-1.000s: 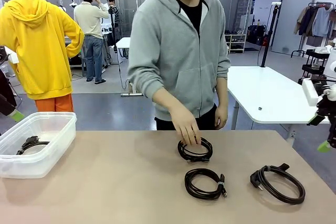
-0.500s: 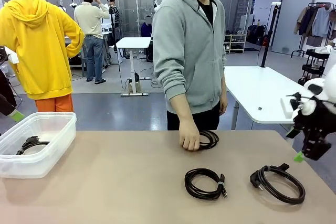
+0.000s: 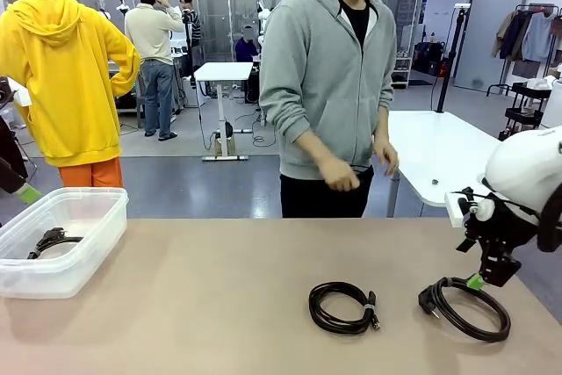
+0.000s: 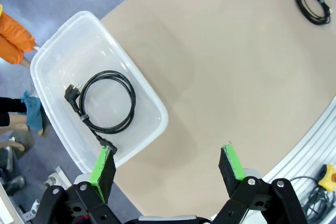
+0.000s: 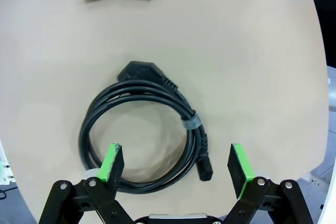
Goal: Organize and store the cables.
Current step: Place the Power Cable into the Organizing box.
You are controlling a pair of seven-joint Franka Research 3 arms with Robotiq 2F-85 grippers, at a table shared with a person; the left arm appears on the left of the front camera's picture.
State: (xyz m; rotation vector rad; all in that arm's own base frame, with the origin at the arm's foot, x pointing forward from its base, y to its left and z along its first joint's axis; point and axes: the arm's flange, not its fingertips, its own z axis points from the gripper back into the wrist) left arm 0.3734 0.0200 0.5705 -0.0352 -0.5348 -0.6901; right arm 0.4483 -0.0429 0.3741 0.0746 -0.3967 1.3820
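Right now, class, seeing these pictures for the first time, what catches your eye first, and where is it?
The right arm hangs over the right end of the table, jaws open above a thick coiled cable. A second coil lies mid-table, and at the left a clear bin already holds one cable. A person in a grey hoodie stands at the far side.
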